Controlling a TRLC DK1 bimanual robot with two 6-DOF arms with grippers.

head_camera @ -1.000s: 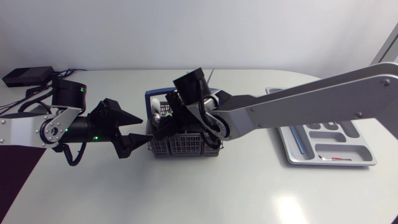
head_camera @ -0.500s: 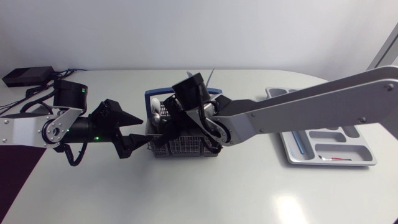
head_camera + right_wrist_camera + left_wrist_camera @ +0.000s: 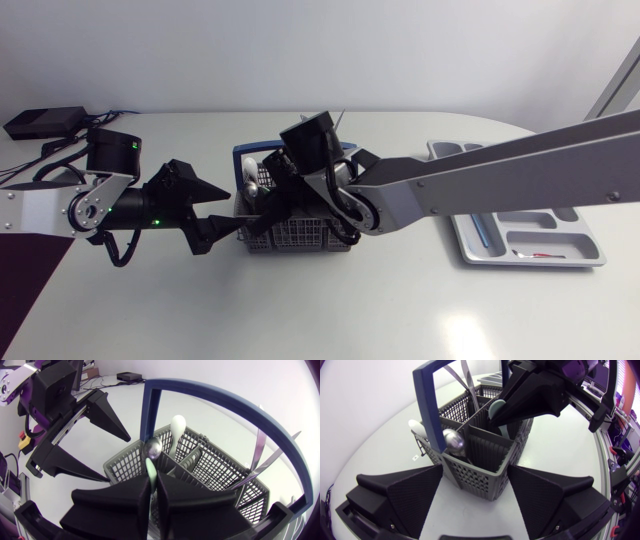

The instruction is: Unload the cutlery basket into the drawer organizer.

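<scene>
As I read it off the feeds, right gripper: fingers pressed near together, pinching a pale green spoon by its bowl, tips just above the cutlery basket.
left gripper: fingers spread wide, one corner of the basket between them; can't tell if either finger touches the mesh.
cutlery basket: grey mesh, upright on the table, right at both my grippers, the right one coming in from above.
blue carry handle: arches over the basket, just ahead of the right gripper.
metal spoon: bowl up, just ahead of the right fingertips, near the corner my left gripper straddles.
white spoon: upright, just past the metal spoon.
metal cutlery: a few pieces standing in the compartment farthest from my left gripper.
drawer organizer: grey tray, well apart from both grippers, under my right arm's far end; a blue piece lies in one slot.
</scene>
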